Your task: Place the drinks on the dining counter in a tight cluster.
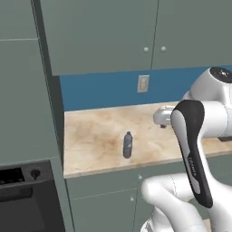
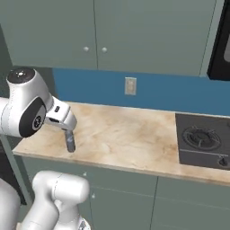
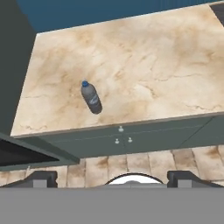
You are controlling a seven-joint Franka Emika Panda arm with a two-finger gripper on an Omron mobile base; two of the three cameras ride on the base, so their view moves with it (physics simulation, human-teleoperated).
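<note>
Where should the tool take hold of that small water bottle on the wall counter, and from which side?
Probably the water bottle at mid-body, below its blue cap, coming in level from the counter's front edge. It stands upright, slim and alone near that edge, so open jaws can likely straddle it.

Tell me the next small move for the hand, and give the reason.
Probably lower the hand toward the water bottle and centre it between the fingers. The bottle stands upright and alone near the front edge of the wall counter, the hand is open, well above it and holding nothing.
</note>
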